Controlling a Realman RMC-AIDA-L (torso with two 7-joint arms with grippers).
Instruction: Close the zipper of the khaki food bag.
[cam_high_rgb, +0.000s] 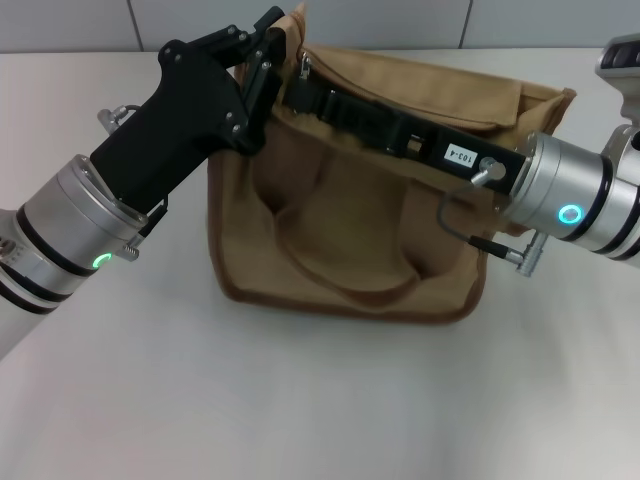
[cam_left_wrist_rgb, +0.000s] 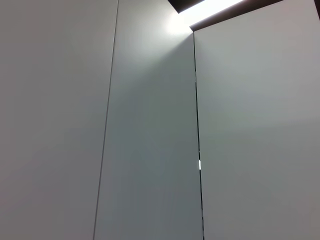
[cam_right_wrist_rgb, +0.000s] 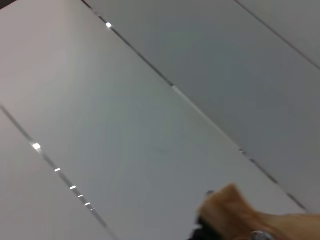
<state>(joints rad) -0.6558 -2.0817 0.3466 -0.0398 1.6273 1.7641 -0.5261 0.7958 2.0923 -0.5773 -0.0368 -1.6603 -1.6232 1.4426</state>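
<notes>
The left end effector (cam_high_rgb: 270, 45) is clamped on the khaki food bag (cam_high_rgb: 350, 230) at its top left corner, while the right end effector (cam_high_rgb: 310, 85) lies along the bag's top by the zipper (cam_high_rgb: 303, 66); whether its fingers are open or closed cannot be told. The bag stands upright toward the far edge of the white counter (cam_high_rgb: 300, 400), about midway between its left and right edges.
</notes>
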